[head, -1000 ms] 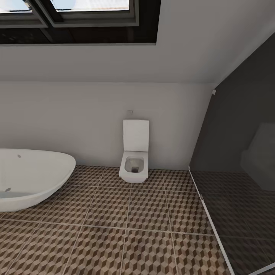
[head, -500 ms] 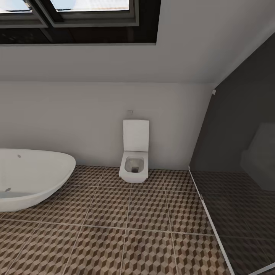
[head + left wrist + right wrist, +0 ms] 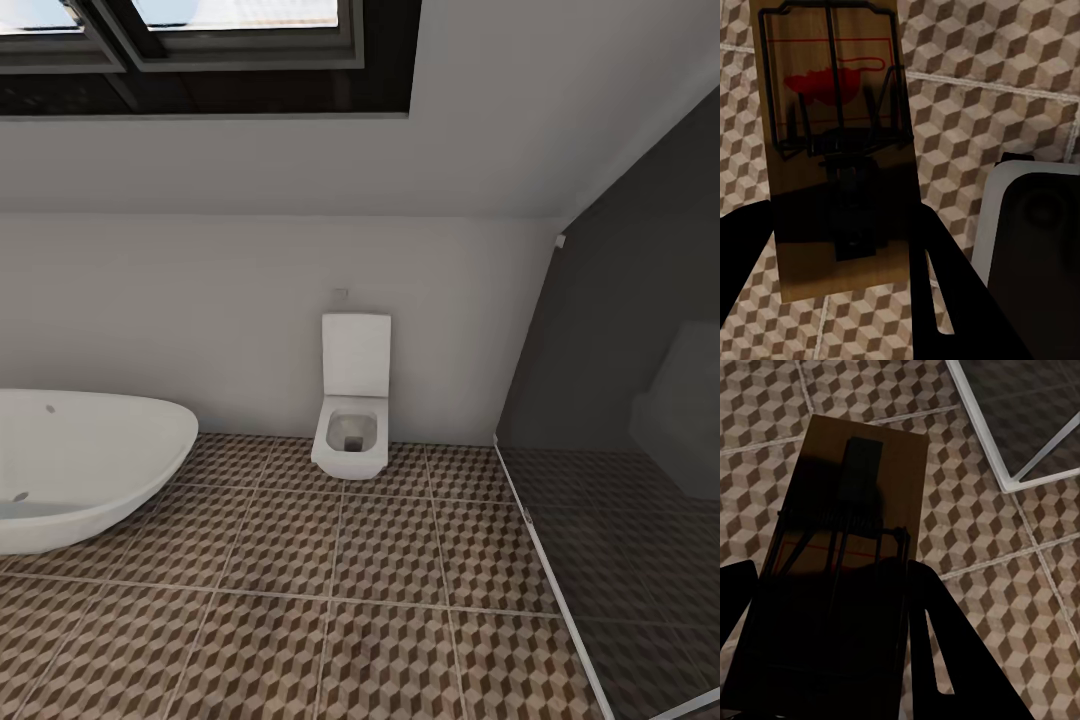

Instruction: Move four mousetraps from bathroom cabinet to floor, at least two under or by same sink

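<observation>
Overhead, skylights (image 3: 200,40) – cube-tiled bathroom floor (image 3: 330,600), tub (image 3: 80,465), toilet (image 3: 352,420), each gripper clamped on a mousetrap (image 3: 832,142).

Left black two-finger gripper (image 3: 840,247) is clamping a tan wooden mousetrap board with dark wire frame and red spot (image 3: 832,142), fingers (image 3: 945,300) closing on its lower end. Right black two-finger gripper (image 3: 832,645) is gripping a second tan wooden mousetrap board (image 3: 855,510) likewise, both wrists pointing down at the floor

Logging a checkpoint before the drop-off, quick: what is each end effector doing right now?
Left end effector: shut on a mousetrap, above the bathroom floor.
Right end effector: shut on another mousetrap.
</observation>
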Controlling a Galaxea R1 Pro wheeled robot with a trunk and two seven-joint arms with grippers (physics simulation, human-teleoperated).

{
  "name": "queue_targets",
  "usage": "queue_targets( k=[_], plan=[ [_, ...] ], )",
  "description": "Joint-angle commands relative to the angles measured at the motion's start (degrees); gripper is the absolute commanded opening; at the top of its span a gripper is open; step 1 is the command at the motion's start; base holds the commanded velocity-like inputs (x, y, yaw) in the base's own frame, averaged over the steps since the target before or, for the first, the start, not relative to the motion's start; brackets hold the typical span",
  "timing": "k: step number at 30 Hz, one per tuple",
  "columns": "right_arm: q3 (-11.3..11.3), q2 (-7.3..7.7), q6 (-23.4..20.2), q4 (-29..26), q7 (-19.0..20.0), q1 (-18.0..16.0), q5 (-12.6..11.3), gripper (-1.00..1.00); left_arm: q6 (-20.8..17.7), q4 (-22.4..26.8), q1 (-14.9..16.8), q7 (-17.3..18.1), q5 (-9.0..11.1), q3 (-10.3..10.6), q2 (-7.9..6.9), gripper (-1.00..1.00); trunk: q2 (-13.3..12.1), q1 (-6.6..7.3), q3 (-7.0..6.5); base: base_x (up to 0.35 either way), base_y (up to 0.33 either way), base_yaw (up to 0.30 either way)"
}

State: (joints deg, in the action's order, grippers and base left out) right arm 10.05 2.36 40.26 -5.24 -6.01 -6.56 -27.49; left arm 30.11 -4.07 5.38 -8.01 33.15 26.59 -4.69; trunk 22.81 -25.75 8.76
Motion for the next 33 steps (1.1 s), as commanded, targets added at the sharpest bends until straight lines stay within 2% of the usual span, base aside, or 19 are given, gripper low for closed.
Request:
queue_targets(
  k=[1, 33],
  plan=[
    [0.5, 0.01, 0.1, 0.0, -0.5, 0.0, -0.1, -1.00, 0.2, -0.1, 0.1, -0.3, -0.1, 0.4, 0.03, -1.00, 0.1, -0.03, 0.11, 0.000, 0.000, 0.000],
    [0.5, 0.01, 0.1, 0.0, -0.5, 0.0, -0.1, -1.00, 0.2, -0.1, 0.1, -0.3, -0.1, 0.4, 0.03, -1.00, 0.1, -0.03, 0.11, 0.000, 0.000, 0.000]
  ],
)
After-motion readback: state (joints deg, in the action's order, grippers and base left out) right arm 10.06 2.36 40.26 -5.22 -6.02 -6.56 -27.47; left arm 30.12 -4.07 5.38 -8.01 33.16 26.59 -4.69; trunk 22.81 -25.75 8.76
